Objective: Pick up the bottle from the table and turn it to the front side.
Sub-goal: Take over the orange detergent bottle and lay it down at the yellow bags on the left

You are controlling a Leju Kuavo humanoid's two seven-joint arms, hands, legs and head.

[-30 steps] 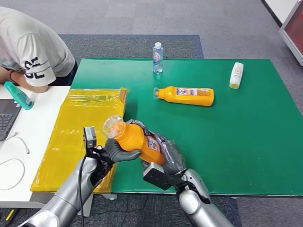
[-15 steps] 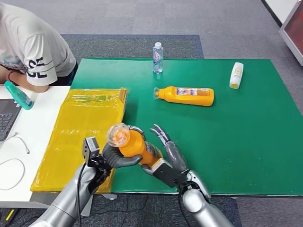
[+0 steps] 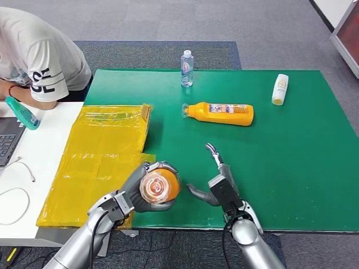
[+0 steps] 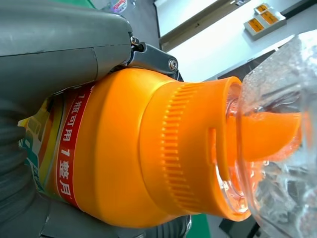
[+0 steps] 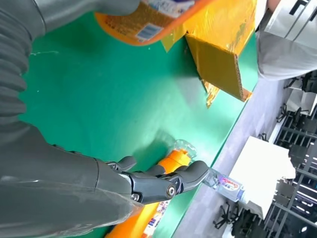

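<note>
Since 1.0 s ago, the right hand (image 3: 216,180) has let go of the held orange bottle (image 3: 161,186) and drawn off to its right side, and the bottle has been turned so its clear cap is now pointing up toward the head camera.

Going left to right: a person (image 3: 38,53) in a white shirt is leaning over the white side table (image 3: 50,131) at the far left, with a teal bottle (image 3: 22,113) lying near a laptop (image 3: 7,140). A cardboard box covered in yellow tape is lying across the seam between that table and the green table (image 3: 296,168). Its near edge is sitting beneath the left forearm.

The left hand is gripping the held orange bottle around its body, fingers and thumb wrapped closed on it, just above the near edge of the green table. The left wrist view is showing the ribbed orange collar (image 4: 186,148) and clear cap (image 4: 276,134) jutting clear of the fingers.

The right hand is standing apart from the bottle, holding nothing, fingers spread, thumb pointing toward the bottle.

Farther back, a second orange bottle (image 3: 220,114) is lying on its side mid-table, a clear water bottle (image 3: 187,68) is standing at the far edge, and a white bottle (image 3: 280,89) is standing toward the far right corner. Green surface between both hands and those 3 items is lying open.
</note>
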